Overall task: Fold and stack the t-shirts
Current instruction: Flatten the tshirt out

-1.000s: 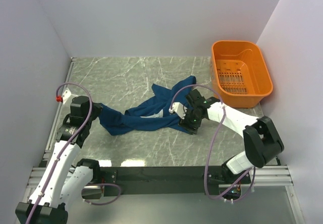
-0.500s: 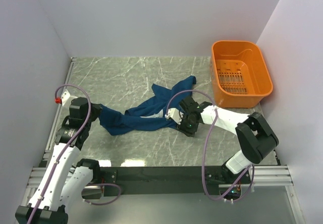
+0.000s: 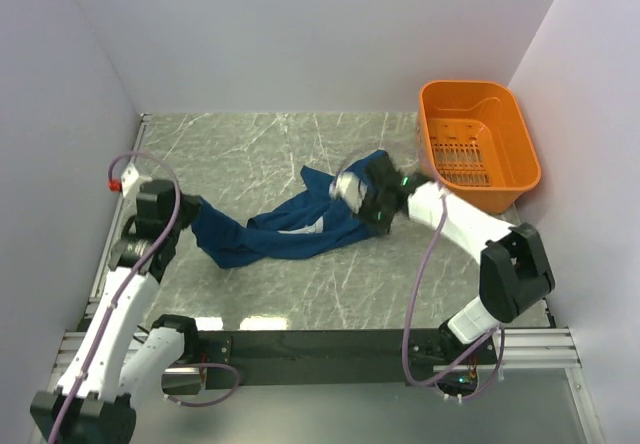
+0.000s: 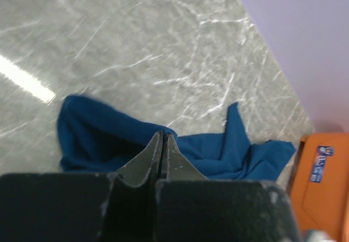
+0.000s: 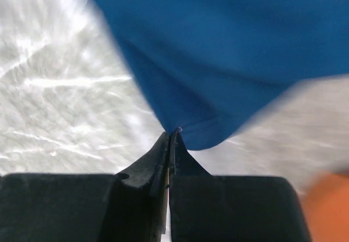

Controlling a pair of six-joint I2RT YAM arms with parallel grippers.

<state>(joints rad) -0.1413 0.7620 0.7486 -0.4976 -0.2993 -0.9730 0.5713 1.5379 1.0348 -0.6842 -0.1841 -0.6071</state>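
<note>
One dark blue t-shirt (image 3: 275, 234) lies crumpled in a long band across the middle of the grey marble table (image 3: 250, 149), with a small pale patch showing in its folds. My left gripper (image 3: 190, 212) is at the shirt's left end. In the left wrist view its jaws (image 4: 162, 137) are shut, with the blue cloth (image 4: 229, 149) pinched at the tips. My right gripper (image 3: 362, 216) holds the shirt's right end. In the right wrist view it (image 5: 174, 132) is shut on a hemmed edge of the t-shirt (image 5: 229, 62), most of which still lies on the table.
An orange plastic basket (image 3: 478, 144) stands at the far right of the table, close behind my right arm, and also shows as an orange basket (image 4: 322, 176) in the left wrist view. White walls close the table in on the left, back and right.
My right gripper has shut on the shirt's right edge and moved away from the table's front edge with it. My left gripper, still shut, has hardly moved.
</note>
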